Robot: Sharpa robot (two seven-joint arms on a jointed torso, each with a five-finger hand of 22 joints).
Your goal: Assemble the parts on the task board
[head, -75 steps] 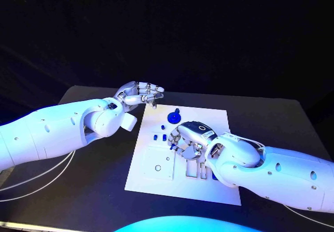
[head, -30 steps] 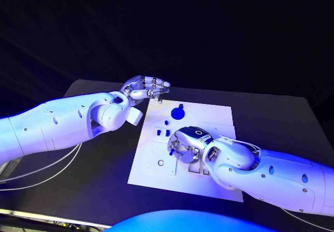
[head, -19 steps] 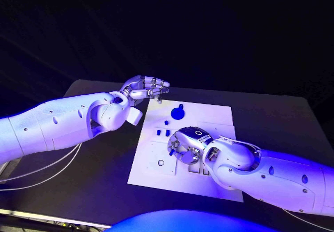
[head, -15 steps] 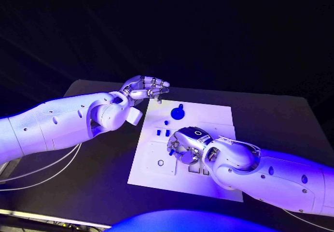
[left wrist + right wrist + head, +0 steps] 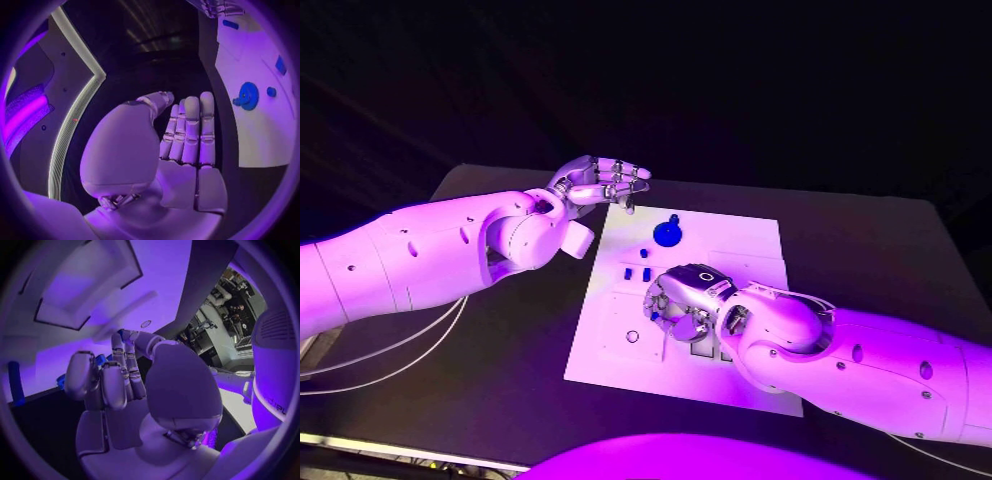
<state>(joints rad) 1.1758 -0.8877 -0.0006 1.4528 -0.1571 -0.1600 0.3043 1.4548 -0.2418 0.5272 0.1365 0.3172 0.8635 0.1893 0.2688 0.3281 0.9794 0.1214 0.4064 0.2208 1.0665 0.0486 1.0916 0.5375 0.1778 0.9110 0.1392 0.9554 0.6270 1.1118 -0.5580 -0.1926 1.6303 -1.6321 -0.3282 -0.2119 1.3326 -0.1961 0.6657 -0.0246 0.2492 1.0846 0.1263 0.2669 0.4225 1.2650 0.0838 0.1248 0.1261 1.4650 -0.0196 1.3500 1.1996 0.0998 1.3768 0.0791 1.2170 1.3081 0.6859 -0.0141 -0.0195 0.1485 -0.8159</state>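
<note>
The right robot hand (image 5: 682, 300) sits low over the centre of the white rectangular task board (image 5: 733, 235), fingers curled close together; a small blue plastic piece shows at its fingertips, but whether it is gripped cannot be told. The left robot hand (image 5: 600, 185) hovers at the board's upper left corner, fingers drawn together, holding nothing visible. A round blue knob-like part (image 5: 668, 233) stands in the board's upper middle, and two small blue pegs (image 5: 636, 273) sit at centre left. The parts appear light, rigid and smooth; a fingertip pinch across their sides seems advisable. The board lies flat on the black bench (image 5: 877, 250).
</note>
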